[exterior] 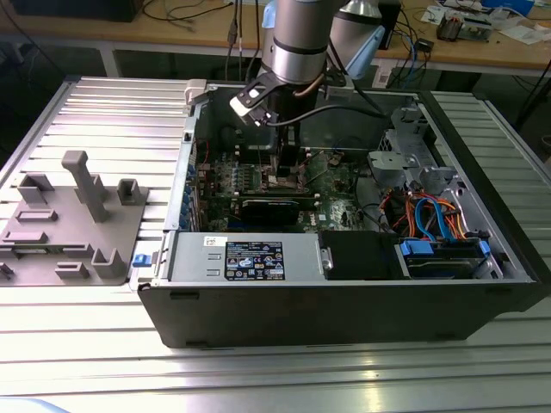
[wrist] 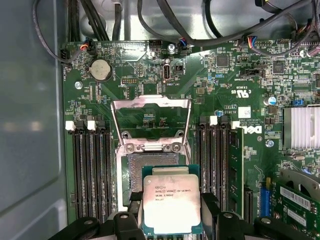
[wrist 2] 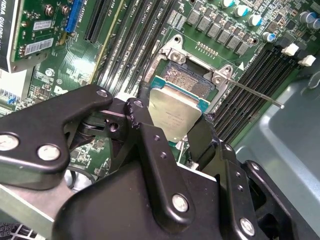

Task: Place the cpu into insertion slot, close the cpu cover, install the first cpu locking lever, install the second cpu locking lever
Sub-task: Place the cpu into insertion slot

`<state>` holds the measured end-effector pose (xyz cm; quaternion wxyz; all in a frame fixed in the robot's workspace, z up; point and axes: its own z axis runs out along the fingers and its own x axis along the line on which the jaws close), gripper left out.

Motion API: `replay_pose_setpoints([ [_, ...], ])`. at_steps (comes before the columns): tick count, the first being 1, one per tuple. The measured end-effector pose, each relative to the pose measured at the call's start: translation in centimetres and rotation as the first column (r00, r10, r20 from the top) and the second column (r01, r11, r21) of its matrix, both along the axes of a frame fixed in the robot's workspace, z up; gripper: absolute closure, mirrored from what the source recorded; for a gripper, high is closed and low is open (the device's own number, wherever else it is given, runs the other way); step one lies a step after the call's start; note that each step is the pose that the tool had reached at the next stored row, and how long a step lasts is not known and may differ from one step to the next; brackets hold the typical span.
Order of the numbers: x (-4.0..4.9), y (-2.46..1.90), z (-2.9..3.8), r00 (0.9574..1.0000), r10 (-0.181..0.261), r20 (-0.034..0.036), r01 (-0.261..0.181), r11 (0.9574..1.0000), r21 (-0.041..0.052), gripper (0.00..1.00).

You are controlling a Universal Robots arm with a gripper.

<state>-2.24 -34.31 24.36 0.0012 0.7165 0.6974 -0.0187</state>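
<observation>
- Partly over the insertion slot (wrist: 150,167), the gripper (wrist 2: 172,125) is clamped on the cpu (wrist: 171,202) at opposite edges.
- The cpu cover (wrist: 150,107) stands swung open beyond the slot.

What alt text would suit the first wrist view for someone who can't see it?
The gripper holds the cpu by its edges over a green motherboard, partly covering the insertion slot. The cpu cover is swung open beside the slot.
</observation>
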Motion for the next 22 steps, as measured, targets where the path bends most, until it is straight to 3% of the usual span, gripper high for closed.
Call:
replay_pose_setpoints([
  [22,0.05,0.02,-0.58,1.0000,0.000,0.0000,0.000,1.0000,0.0000,0.45],
])
